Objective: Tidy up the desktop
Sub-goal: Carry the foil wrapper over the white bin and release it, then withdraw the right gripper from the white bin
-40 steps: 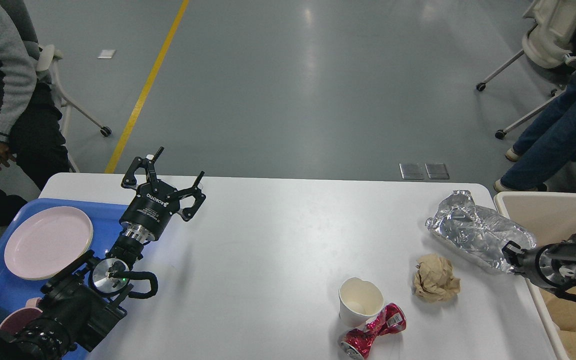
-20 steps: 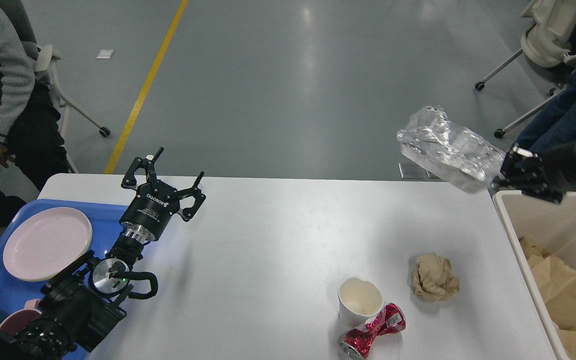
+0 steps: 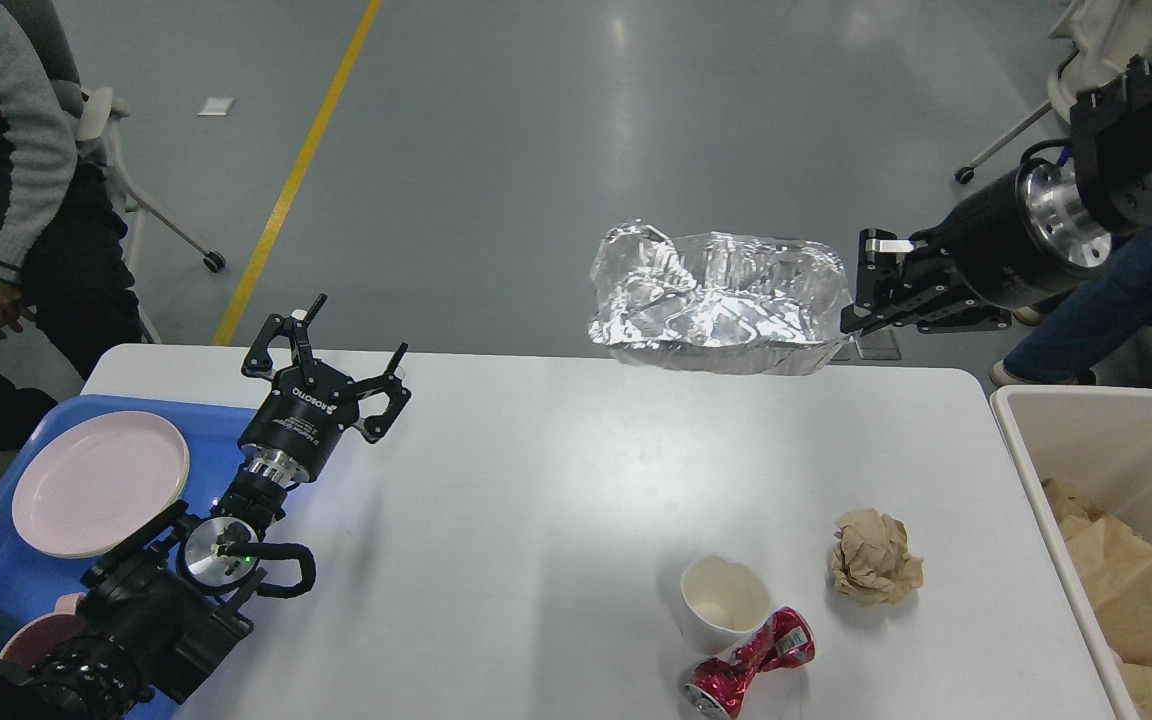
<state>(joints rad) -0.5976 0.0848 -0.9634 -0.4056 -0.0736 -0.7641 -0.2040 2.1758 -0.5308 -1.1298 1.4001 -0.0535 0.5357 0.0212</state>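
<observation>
Your right gripper (image 3: pixel 851 305) clamps the crumpled foil tray (image 3: pixel 721 302) above the desktop (image 3: pixel 536 500)'s far edge, left gripper (image 3: pixel 336 345) splayed empty, right arm cut off at frame edge.

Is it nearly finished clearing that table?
Partway. Brown paper already lies in the cream bin. The right gripper holds crumpled foil in the air. Paper cup, crushed red can and paper ball remain on the desktop.
</observation>
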